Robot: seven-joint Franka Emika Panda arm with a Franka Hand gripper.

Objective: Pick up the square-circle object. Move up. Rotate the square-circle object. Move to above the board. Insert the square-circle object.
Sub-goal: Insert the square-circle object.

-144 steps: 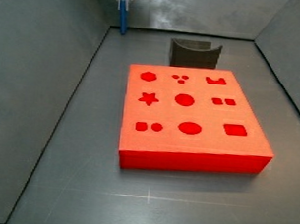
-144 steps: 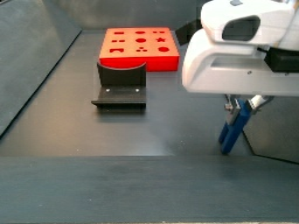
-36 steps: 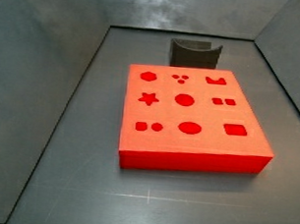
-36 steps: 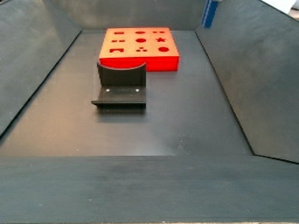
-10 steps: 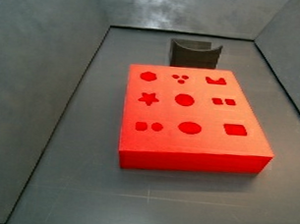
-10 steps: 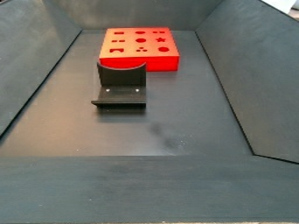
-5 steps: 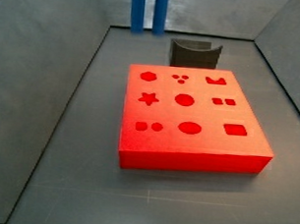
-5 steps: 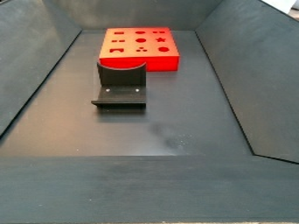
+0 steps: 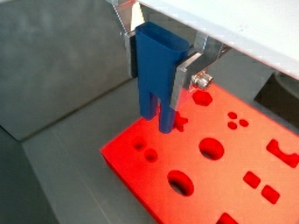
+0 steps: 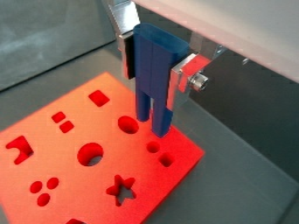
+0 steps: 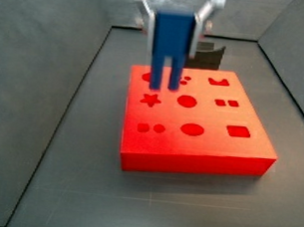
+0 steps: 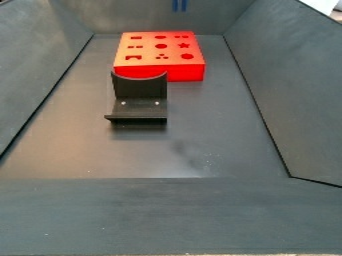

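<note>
Half a second back, only 2 blue legs hung at the far wall in a side view; now the whole piece has dropped over the far-left part of the board, while the fixture and board have not shifted.

Silver fingers [image 9: 187, 72] clamp the top of the square-circle object [image 9: 153, 74] in both wrist views, pressing its narrow side edges; the gripper [image 10: 153, 45] sits above the board [image 10: 193, 150], and in a side view the gripper [image 11: 177, 2] shows blurred at the top edge. Held upright, the square-circle object [image 11: 170, 47] points its 2 legs straight down, probably so they can enter recesses without tilting; the leg tips hover near the board's [image 11: 190, 165] far-left holes, and I cannot tell whether they touch the surface. Judging by this, the rotation is done and the insertion is starting or about to start; lining both legs up with their matching holes looks like the delicate part.

Beyond the board, the fixture [image 12: 138, 97] stands on the floor [image 12: 201, 140] on its near side in a side view, well apart from the blue piece.
</note>
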